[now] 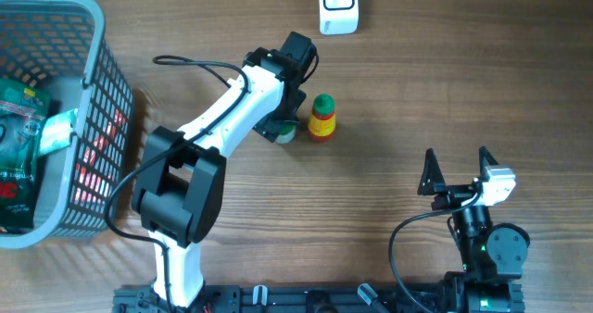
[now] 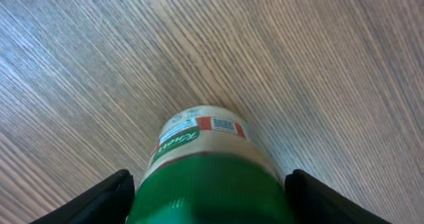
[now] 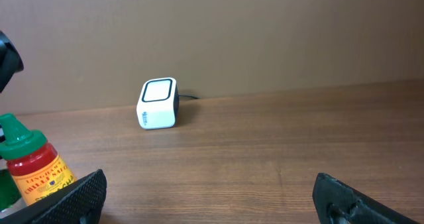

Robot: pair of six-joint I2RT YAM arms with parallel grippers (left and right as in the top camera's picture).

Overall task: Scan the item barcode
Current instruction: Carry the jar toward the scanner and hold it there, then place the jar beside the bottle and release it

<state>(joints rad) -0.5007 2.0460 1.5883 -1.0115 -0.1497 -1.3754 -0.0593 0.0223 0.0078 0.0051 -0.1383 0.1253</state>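
- Two arms share the wooden table (image 1: 417, 91), and only the left one reaches out over the middle of it.
- The left gripper (image 2: 209, 187) sits over a green-lidded jar (image 2: 199, 141), with one dark finger (image 2: 99, 201) on each side of the lid.
- Those fingers are right at the lid's edges. I cannot tell whether they press on it or only stand beside it.
- The jar stands on the table near its middle, and a small barcode shows on its label in the left wrist view.
- Just beside the jar is a sauce bottle (image 1: 321, 117) with a green cap and a red and yellow label.
- The white scanner (image 1: 338, 6) stands at the far edge, well apart from the jar.
- The right gripper (image 1: 457, 157) is spread wide with nothing in it, at the near right.
- A grey basket (image 1: 88, 35) with packets inside stands at the left.
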